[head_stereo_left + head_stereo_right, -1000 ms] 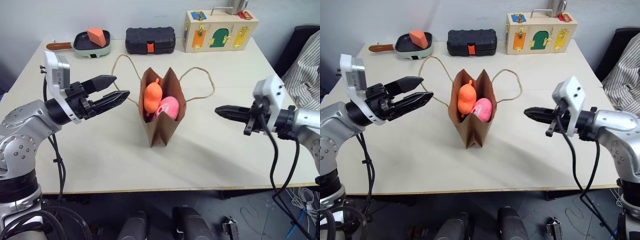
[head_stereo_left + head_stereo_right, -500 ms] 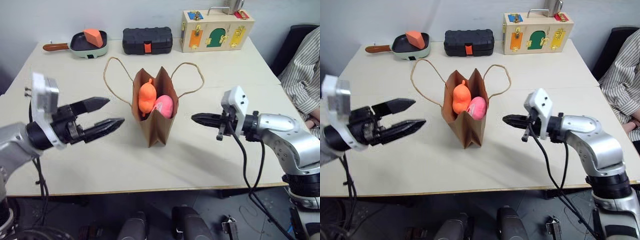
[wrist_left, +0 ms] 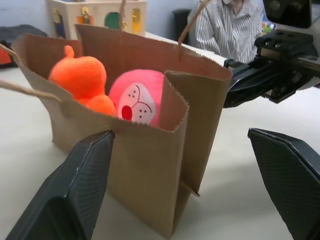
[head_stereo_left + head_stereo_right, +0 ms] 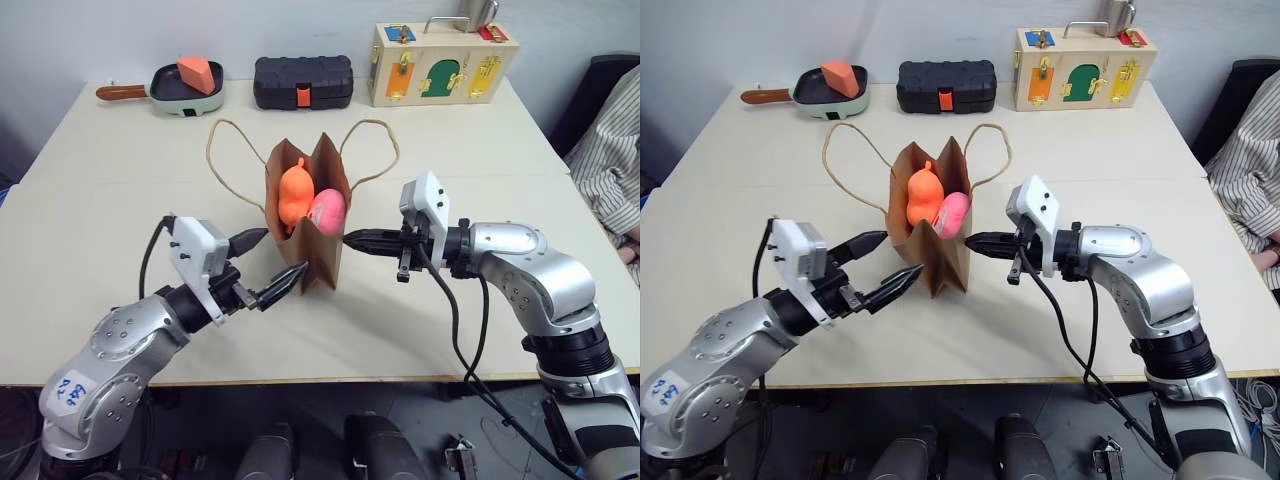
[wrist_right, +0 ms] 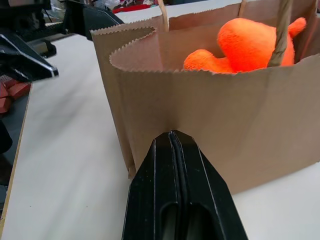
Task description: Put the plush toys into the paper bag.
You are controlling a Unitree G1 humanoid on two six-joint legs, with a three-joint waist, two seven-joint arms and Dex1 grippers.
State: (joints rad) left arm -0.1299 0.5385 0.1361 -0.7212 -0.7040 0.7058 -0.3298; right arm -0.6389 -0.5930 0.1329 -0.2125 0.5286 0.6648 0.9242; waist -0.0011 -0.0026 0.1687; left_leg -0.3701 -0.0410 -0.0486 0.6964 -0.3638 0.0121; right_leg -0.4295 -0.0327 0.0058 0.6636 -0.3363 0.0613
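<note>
The paper bag (image 4: 316,255) stands open and upright at mid-table, its loop handles flaring out above the tabletop. Both plush toys sit inside it: the orange one (image 4: 293,194) on the left and the pink bear face (image 4: 327,210) on the right. My left gripper (image 4: 280,256) is open at the bag's near-left corner, with the bag (image 3: 150,165) ahead between its fingers (image 3: 75,195). My right gripper (image 4: 352,239) is shut and holds nothing. It points left, its tip at the bag's right wall (image 5: 250,130). I cannot tell whether either gripper touches the bag.
Along the table's far edge stand a pan holding an orange wedge (image 4: 185,82), a black case (image 4: 302,81) and a wooden lock box (image 4: 443,62). A person in a striped sleeve (image 4: 610,150) sits at the right edge.
My left gripper has dropped and come in to the bag's near-left corner, still open. My right gripper, still shut, has moved left up to the bag's right side.
</note>
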